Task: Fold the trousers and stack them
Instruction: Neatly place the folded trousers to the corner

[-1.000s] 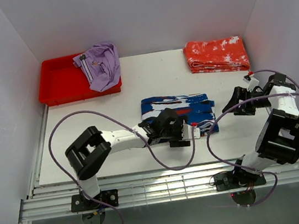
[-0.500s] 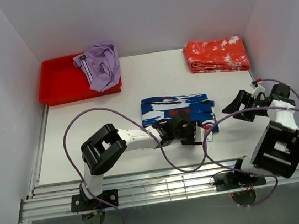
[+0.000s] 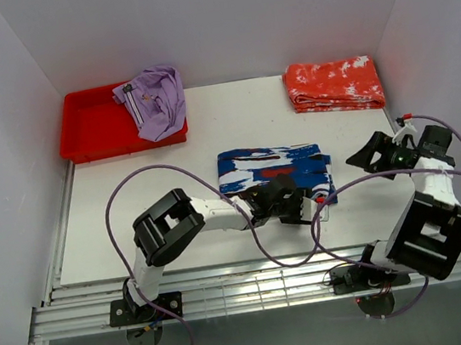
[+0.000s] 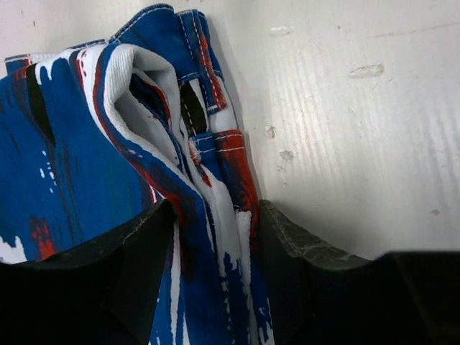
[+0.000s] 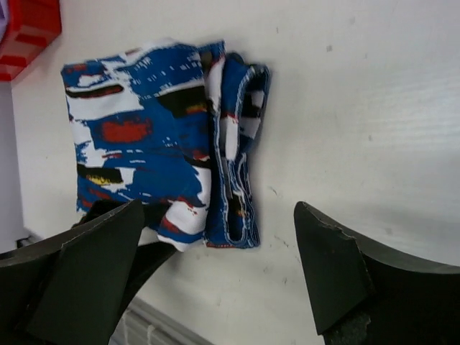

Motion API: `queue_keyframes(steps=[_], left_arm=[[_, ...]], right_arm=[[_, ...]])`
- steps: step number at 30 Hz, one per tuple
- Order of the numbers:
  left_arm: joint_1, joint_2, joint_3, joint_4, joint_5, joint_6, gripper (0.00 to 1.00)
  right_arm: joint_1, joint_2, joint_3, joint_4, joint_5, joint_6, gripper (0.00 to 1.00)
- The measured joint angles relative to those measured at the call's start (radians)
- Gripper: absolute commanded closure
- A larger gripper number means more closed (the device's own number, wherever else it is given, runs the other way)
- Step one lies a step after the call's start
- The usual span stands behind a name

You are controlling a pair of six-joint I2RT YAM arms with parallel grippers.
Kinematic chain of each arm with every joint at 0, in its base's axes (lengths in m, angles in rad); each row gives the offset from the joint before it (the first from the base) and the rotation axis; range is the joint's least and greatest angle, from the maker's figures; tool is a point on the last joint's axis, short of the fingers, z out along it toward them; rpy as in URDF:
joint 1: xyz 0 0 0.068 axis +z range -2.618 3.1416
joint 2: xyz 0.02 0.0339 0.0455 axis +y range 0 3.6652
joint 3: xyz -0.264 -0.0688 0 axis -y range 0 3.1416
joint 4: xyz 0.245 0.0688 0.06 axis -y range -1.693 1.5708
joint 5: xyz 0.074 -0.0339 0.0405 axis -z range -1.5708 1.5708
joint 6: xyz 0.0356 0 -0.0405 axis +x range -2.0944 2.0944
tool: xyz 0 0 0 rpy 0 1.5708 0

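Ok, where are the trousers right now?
Top view: the trousers lie folded at the table centre, with the left gripper clamping their near right edge.

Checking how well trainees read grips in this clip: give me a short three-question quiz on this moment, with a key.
1. True or false: the right gripper is clamped on the trousers.
2. Where does the lilac garment lie? A: flat on the trousers. B: over the right end of the red tray. C: between the right gripper's fingers.
3. Which gripper has trousers fabric between its fingers?
Key: 1 false, it is open, beside them. 2 B. 3 the left gripper.
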Motion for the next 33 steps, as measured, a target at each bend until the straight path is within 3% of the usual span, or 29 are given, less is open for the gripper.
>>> queue_keyframes(steps=[1, 5, 8, 15, 27, 33], left_arm=[[0.0, 0.005, 0.004, 0.002, -0.008, 0.0, 0.53], [-0.002, 0.024, 0.021, 0.014, -0.047, -0.008, 0.83], [-0.002, 0.025, 0.026, 0.016, -0.055, -0.042, 1.0], [0.008, 0.025, 0.034, 0.023, -0.056, -0.151, 1.0], [0.1, 0.025, 0.089, 0.013, -0.042, -0.337, 1.0], [0.117, 0.025, 0.09, 0.018, -0.029, -0.379, 1.0]], right_arm=[[0.0, 0.048, 0.002, -0.029, 0.001, -0.007, 0.1], [0.0, 0.165, 0.006, -0.12, -0.009, -0.026, 0.1], [0.0, 0.19, -0.016, -0.116, -0.064, 0.005, 0.1], [0.014, 0.192, -0.181, 0.048, -0.153, 0.176, 0.1], [0.022, 0.158, -0.296, 0.282, -0.173, 0.415, 0.1], [0.101, 0.13, -0.42, 0.522, -0.146, 0.629, 0.1]])
